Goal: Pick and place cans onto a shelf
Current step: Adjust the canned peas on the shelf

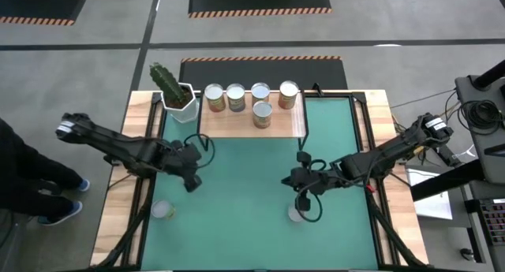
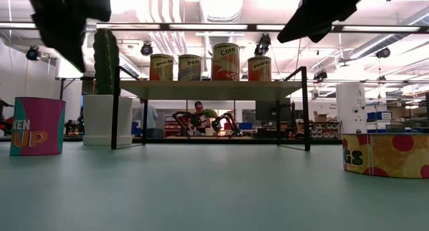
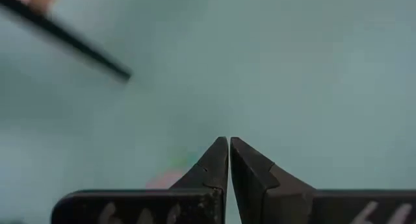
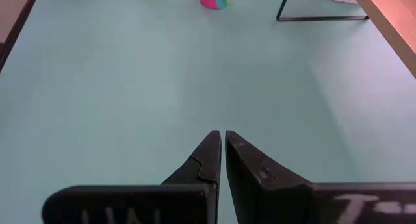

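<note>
Nearest the front edge, not yet shelved: two cans on the green mat [image 1: 237, 225], one pink-and-teal can [image 1: 163, 210] on the left, one orange-and-yellow can [image 1: 296, 215] on the right, well apart. Just beyond them, above the mat, left gripper [image 1: 192, 183] and right gripper [image 1: 303, 199], each with fingers pressed together on nothing; right one close to the orange can, not touching as far as can be told. Farther back, on the shelf [image 1: 237, 128]: five cans, four in a row [image 1: 235, 97] along the rear and one [image 1: 262, 114] in front of them, with the cactus pot [image 1: 181, 102] just beside the shelf's left end. By that count, mostly done, two picks left, judging from these views alone. From above only: the full five. From table height only four tops, the front "Corn" tin apparently hiding one behind, yet labels readable there and nowhere else. From the wrists: the closed fingertips close up, plus the pink can far across the mat in the right one.
</note>
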Robot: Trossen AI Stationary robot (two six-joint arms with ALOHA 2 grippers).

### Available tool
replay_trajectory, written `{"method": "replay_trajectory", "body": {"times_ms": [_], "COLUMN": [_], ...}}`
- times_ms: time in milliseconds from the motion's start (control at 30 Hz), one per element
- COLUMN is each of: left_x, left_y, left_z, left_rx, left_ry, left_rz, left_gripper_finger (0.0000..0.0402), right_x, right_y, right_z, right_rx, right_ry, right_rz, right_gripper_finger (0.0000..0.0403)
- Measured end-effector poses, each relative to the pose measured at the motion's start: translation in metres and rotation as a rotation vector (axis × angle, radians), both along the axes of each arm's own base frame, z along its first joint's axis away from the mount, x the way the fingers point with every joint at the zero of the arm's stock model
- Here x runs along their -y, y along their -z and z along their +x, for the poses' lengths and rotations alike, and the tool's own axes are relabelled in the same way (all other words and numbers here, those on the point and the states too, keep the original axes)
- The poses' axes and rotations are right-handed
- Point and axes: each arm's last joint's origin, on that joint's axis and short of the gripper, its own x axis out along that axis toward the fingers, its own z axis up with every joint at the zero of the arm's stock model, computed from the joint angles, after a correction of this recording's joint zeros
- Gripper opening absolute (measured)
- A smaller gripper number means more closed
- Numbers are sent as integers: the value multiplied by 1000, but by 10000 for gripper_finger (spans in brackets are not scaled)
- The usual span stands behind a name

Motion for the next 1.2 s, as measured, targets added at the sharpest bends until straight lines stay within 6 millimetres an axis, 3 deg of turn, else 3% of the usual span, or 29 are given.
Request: {"method": "replay_trajectory", "body": {"times_ms": [267,667,800,933,1200], "left_x": [4,7,6,6,6], "left_y": [10,20,27,27,26], "left_z": [-4,-10,-13,-13,-14], "left_rx": [-126,-190,-216,-216,-216], "left_ry": [-52,-75,-76,-77,-39], "left_rz": [-104,-119,-110,-107,-94], "left_gripper_finger": [41,223,267,287,290], "right_x": [0,1,1,1,5], "right_y": [2,11,11,11,4], "right_z": [-1,-3,-3,-2,1], "right_rx": [-6,-26,-10,-4,33], "right_ry": [0,5,4,4,62], "right_rz": [-2,-6,1,2,-24], "right_gripper_finger": [12,12,12,12,12]}}
